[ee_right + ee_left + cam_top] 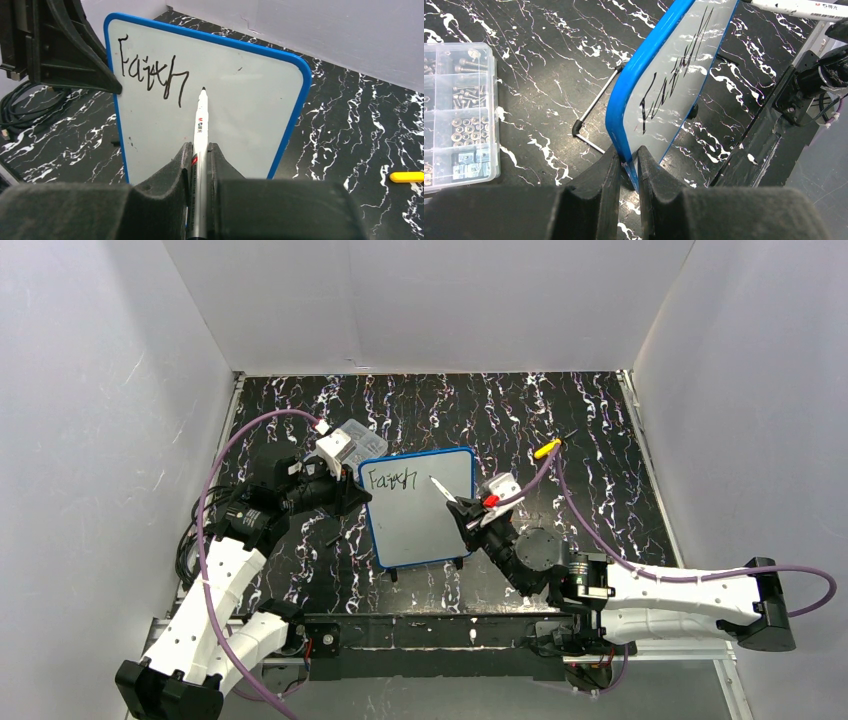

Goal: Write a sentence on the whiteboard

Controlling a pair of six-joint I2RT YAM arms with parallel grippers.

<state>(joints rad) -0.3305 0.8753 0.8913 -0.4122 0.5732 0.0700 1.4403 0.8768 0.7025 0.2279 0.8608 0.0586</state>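
Note:
The whiteboard [425, 520] with its blue frame stands tilted in the middle of the table. One black handwritten word, "Faith" [150, 70], runs along its top left and is all I see of the sentence. My left gripper [629, 160] is shut on the board's blue left edge [621, 115]. My right gripper [200, 152] is shut on a white marker [201, 125]. The marker's black tip points at the white surface just right of the word; I cannot tell whether it touches. In the top view the right gripper [467, 515] sits at the board's right side and the left gripper [352, 490] at its left.
A clear plastic compartment box [459, 115] of small metal parts lies left of the board, behind the left gripper [355, 435]. A yellow-handled screwdriver lies on the black marbled table to the right. The board's wire stand [594, 107] juts out behind it. White walls enclose the table.

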